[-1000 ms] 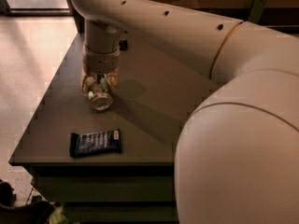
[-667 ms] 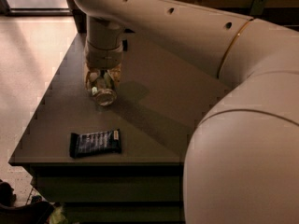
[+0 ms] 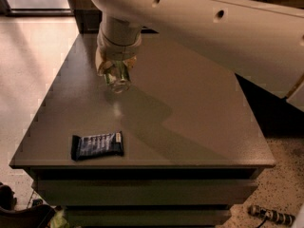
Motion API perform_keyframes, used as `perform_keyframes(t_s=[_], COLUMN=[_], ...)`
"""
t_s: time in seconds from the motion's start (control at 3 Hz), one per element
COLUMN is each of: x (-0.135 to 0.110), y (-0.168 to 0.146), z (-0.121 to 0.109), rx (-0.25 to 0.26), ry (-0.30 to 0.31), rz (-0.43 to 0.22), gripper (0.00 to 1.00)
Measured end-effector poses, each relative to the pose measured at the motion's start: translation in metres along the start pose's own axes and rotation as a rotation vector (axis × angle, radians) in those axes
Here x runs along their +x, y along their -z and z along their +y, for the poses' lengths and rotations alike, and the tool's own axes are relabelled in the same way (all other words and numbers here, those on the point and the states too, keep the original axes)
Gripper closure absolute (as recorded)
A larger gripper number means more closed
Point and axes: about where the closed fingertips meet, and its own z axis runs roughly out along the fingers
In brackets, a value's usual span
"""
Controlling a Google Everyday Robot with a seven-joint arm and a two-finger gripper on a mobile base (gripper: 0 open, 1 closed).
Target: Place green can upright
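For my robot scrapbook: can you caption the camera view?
The gripper holds the green can over the table, a blue wrapper lying nearby.

The cream-and-tan gripper (image 3: 115, 73), over the grey-brown bench (image 3: 190, 127), clasps the green can (image 3: 118, 81), silver-ended; the dark-blue wrapper (image 3: 97, 145) carries pale print.

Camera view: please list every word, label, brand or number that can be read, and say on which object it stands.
No text can be read.
On the snack wrapper, flat near the front left corner of the table: pale print, too blurred to read.
On the green can, held in the gripper above the table's far left part: no legible label.
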Motion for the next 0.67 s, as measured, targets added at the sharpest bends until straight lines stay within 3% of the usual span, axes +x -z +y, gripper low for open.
perform_keyframes(t_s=[0.33, 0.67], x=[0.0079, 0.0143], y=[0.0213, 0.0293], z=[-0.0163, -0.0215], rx=[-0.051, -0.139], ry=[0.093, 0.141], rz=[-0.17, -0.272], gripper=[1.0, 1.0])
